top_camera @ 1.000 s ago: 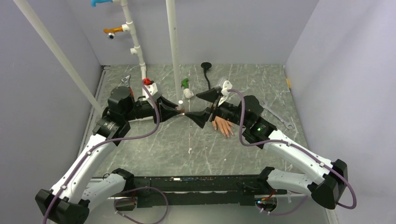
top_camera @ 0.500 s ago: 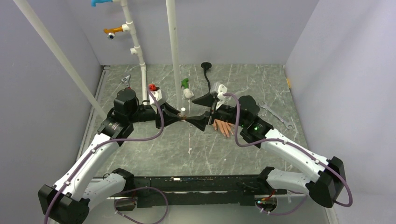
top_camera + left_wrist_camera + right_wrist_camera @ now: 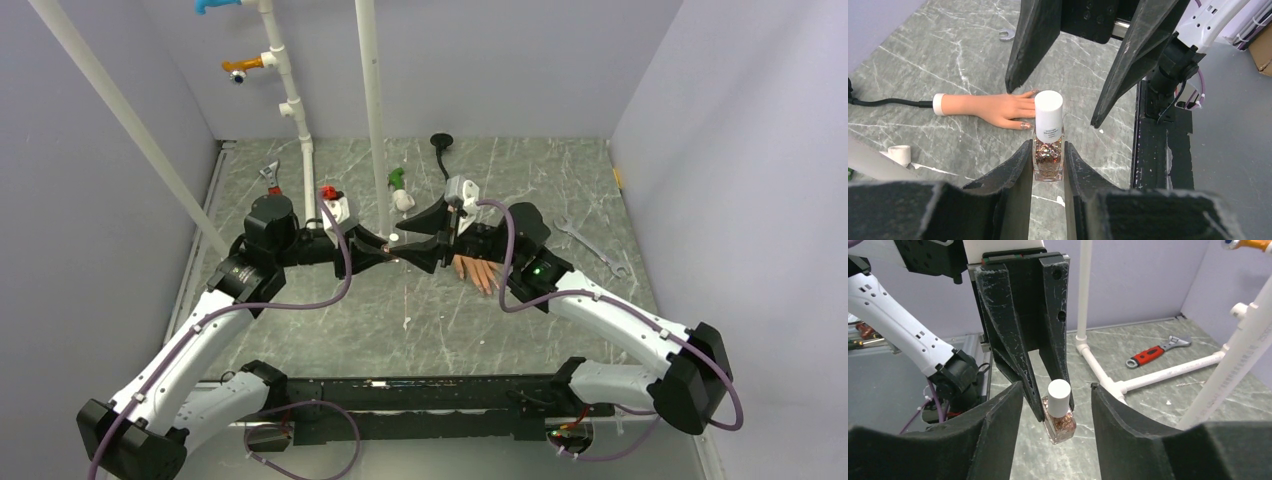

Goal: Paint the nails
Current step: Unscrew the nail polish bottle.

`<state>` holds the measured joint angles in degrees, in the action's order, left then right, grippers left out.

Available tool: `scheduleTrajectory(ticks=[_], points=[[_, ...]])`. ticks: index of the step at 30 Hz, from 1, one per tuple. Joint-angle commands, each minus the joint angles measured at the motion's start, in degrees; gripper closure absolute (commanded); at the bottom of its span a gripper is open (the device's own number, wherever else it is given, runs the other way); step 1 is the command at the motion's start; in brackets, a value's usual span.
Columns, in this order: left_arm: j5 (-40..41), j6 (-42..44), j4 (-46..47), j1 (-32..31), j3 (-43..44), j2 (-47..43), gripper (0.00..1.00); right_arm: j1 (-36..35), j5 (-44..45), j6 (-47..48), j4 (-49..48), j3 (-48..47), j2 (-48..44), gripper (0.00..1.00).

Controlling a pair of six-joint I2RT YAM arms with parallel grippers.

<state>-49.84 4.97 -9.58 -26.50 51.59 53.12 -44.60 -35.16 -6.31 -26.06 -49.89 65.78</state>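
The right gripper is sliding in toward the left gripper — its spread fingers are now straddling the white cap of the polish bottle.

Mannequin hand: fingertips mostly behind polish bottle and one finger of right claw, only two of the nails show. Top view: nails too small to tell, hand's wrist end under right arm. Bottle label print unreadable. Left claw cut off at bottom edge.

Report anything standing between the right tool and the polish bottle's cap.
Nothing visible does. The right tool is open, one finger either side of the white cap; the left tool grips the polish bottle below it.
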Motion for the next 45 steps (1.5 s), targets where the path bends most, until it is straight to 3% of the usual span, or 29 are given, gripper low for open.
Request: scheduleTrajectory(ticks=[1,15,23,30,45], points=[[1.0,1.1,0.6,-0.5,0.2,-0.6,1.00,0.0,-2.8,-1.1,-2.9,-2.1,1.6,0.48],[0.4,1.2,0.7,-0.8,0.1,-1.0,1.00,0.0,-4.7,-3.3,-3.5,-2.2,3.3,0.70],[-1.0,1.4,1.0,-0.9,-0.1,-1.4,1.00,0.0,-5.6,-3.1,-2.6,-1.4,2.7,0.77],[-0.9,2.2,-0.1,-0.9,0.1,-1.6,1.00,0.0,-9.7,-3.9,-4.9,-0.2,2.7,0.97],[-7.6,6.9,-5.7,-1.0,2.2,-1.8,1.00,-0.1,-20.2,3.1,-10.7,6.0,1.5,1.00]])
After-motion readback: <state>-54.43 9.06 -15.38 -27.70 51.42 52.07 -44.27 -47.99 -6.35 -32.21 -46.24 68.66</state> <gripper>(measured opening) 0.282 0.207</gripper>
